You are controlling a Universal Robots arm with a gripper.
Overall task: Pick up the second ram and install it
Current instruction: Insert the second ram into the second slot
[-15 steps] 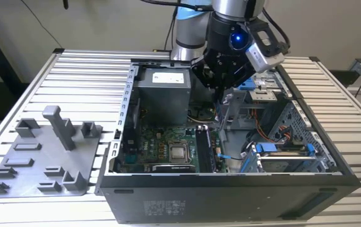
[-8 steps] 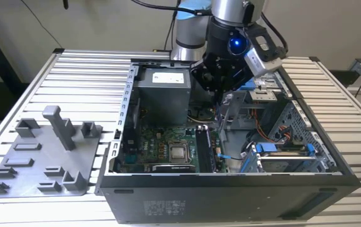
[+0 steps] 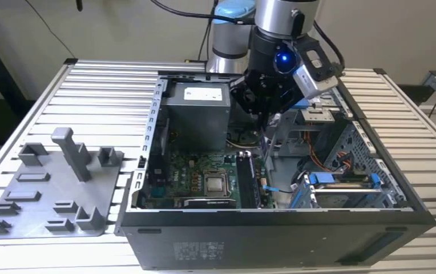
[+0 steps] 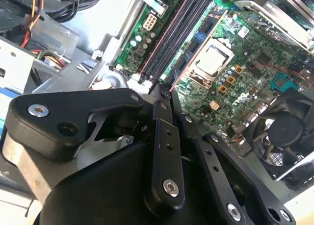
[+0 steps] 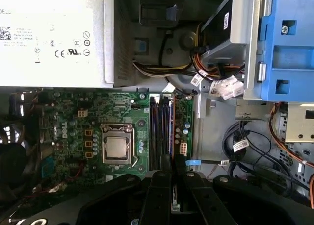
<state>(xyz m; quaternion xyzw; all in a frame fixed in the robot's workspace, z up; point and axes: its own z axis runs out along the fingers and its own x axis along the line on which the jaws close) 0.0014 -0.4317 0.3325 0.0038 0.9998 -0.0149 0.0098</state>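
My gripper (image 3: 267,124) hangs inside the open computer case (image 3: 279,225), over the green board (image 3: 195,171). Its fingers are shut on the second ram (image 3: 265,149), a thin dark stick held upright and seen edge-on. In both wrist views the ram's lower edge shows as a thin orange line (image 5: 172,127) (image 4: 194,56) running out from between the fingertips (image 5: 166,168). It hangs above the board, lengthwise along the long black slots (image 5: 158,132), on the side nearest the board's edge. I cannot tell if it touches a slot.
The grey power supply (image 3: 195,108) fills the case's back corner, and the processor (image 5: 116,147) sits beside the slots. A blue drive cage (image 3: 340,182) and loose cables (image 5: 211,83) crowd the exterior view's right. A grey fixture (image 3: 51,188) with upright posts lies outside the case.
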